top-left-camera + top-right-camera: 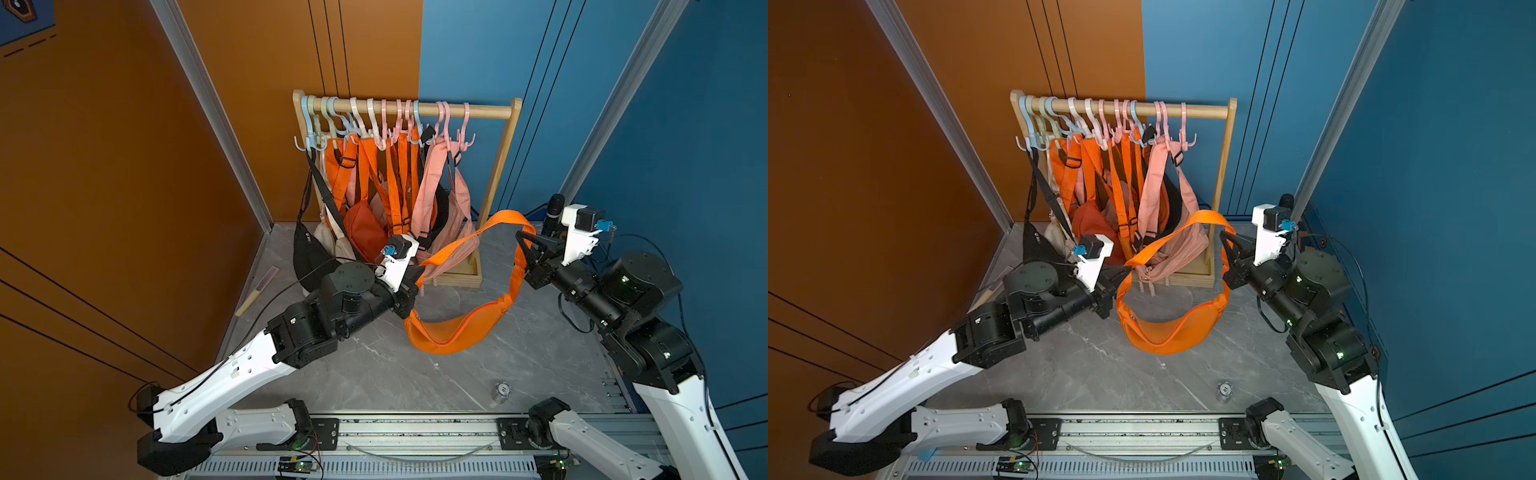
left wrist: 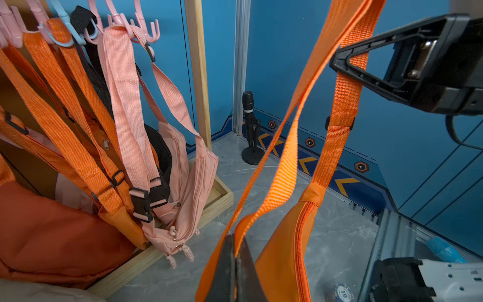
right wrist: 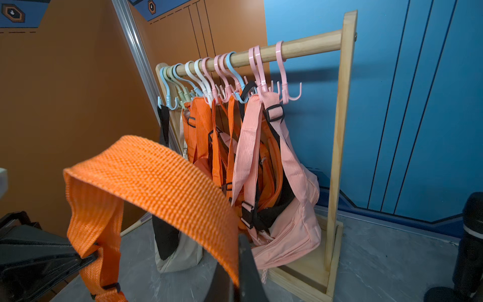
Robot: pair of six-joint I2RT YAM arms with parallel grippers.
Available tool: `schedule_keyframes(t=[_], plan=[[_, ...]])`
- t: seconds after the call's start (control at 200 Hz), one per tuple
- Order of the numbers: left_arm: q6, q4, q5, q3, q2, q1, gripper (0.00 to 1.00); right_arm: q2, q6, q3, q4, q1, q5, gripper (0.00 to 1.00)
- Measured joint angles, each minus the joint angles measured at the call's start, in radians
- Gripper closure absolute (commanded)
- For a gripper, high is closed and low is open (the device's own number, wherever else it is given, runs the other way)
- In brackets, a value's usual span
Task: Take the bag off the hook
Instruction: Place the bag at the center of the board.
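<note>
Orange webbing is the item under load. The strap [image 1: 505, 217] of the orange bag [image 1: 457, 330] arches between my two tools, clear of the hooks [image 1: 466, 118] on the wooden rack [image 1: 500, 166]. I find the left tool [image 1: 420, 272] closed on the strap close to one end of the bag. The left wrist view shows its fingers [image 2: 224, 266] pressed together with the webbing pinched between them. The right tool [image 1: 521, 241] is likewise closed on the strap's other run, higher up, and the right wrist view shows webbing running down between its fingers [image 3: 248, 261]. The bag hangs in front of the rack, between the two tools and over the grey table [image 1: 374, 374]. I cannot tell whether its underside touches the table. Other bags [image 1: 365, 232] hang on the rack behind it.
</note>
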Motion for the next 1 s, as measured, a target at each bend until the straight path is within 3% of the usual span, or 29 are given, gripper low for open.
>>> schedule_keyframes(t=[0.375, 0.491, 0.726, 1.001], plan=[[0.008, -0.048, -0.274, -0.147, -0.136, -0.294, 1.00, -0.198, 0.012, -0.219, -0.067, 0.067, 0.006, 1.00], [-0.010, -0.074, -0.339, -0.195, -0.158, -0.340, 1.00, -0.244, 0.019, -0.266, -0.083, 0.070, 0.022, 1.00], [-0.090, -0.064, -0.366, -0.371, -0.156, -0.314, 1.00, -0.278, 0.055, -0.407, -0.079, 0.071, 0.103, 1.00], [-0.152, 0.050, -0.233, -0.446, -0.033, -0.098, 1.00, -0.214, 0.102, -0.537, -0.037, 0.075, 0.297, 1.00]])
